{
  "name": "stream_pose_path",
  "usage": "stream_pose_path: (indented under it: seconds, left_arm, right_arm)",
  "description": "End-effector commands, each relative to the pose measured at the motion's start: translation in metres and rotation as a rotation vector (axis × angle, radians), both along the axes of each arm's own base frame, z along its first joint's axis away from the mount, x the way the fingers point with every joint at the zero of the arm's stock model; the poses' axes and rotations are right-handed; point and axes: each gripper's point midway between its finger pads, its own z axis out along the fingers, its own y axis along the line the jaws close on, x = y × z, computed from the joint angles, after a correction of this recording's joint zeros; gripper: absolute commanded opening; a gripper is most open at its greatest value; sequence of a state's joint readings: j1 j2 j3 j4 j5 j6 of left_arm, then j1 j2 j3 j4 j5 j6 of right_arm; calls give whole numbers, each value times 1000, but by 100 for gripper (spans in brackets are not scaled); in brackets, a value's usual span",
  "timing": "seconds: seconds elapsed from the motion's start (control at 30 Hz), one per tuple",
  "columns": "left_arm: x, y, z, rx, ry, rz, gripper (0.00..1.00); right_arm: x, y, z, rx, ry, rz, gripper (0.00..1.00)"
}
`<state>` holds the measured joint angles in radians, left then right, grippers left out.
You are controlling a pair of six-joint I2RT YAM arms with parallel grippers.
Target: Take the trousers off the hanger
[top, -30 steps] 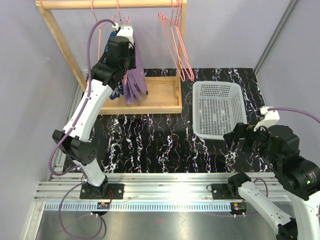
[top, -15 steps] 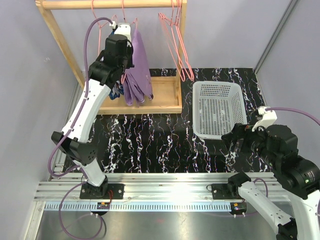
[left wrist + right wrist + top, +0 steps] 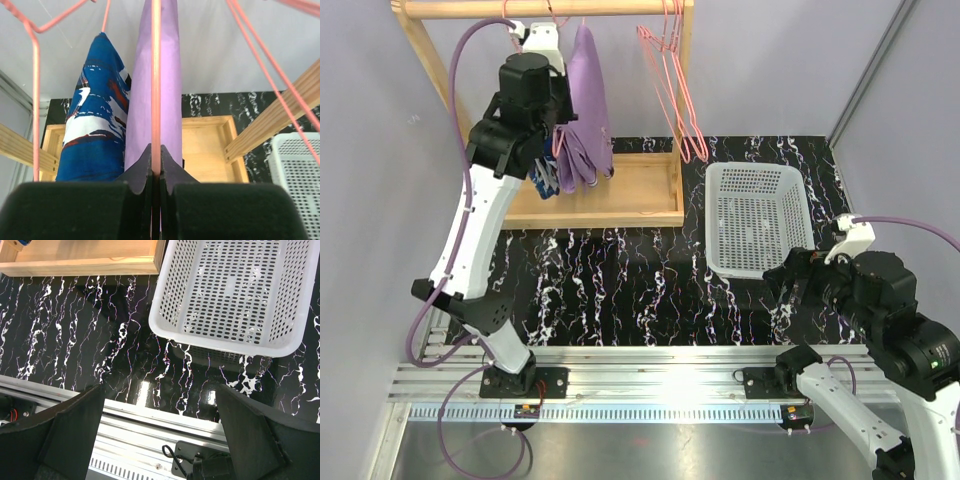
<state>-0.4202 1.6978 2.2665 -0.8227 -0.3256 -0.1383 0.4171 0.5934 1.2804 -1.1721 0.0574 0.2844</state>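
The lilac-purple trousers [image 3: 582,100] hang over a pink wire hanger [image 3: 156,85] on the wooden rack. My left gripper [image 3: 156,167] is shut on that hanger's wire, right in front of the purple cloth [image 3: 167,95]. In the top view the left gripper [image 3: 552,120] is high by the rail. The dark blue trousers [image 3: 95,135] with white and red splashes hang just to the left, mostly hidden behind the arm in the top view [image 3: 544,178]. My right gripper [image 3: 798,278] is open and empty above the table's near right.
A wooden rack [image 3: 620,190] with a tray base stands at the back left. Several empty pink hangers [image 3: 675,80] hang at its right end. A white perforated basket [image 3: 758,215] sits right of the rack, and shows in the right wrist view [image 3: 235,290].
My left gripper has risen up and leftward with the hanger, lifting the purple trousers higher toward the rail. The right arm has stayed still.
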Motion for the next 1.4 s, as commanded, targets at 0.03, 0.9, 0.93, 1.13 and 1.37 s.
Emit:
stream_pose_path:
  seconds: [0.03, 0.9, 0.93, 1.13, 1.37]
  left_arm:
    - [-39, 7, 92, -160, -234, -42, 0]
    - [-174, -11, 13, -449, -76, -25, 0]
    - [-175, -12, 10, -457, -64, -15, 0]
    - [-185, -32, 15, -496, -48, -8, 0]
    - [-196, -39, 29, -511, -32, -17, 0]
  right_arm:
    - [2, 7, 12, 16, -54, 43, 100]
    - [69, 164, 118, 228, -222, 601, 100]
    - [58, 191, 117, 193, -215, 671, 99]
    - [51, 259, 89, -95, -333, 639, 99]
    - [58, 298, 75, -199, -498, 516, 95]
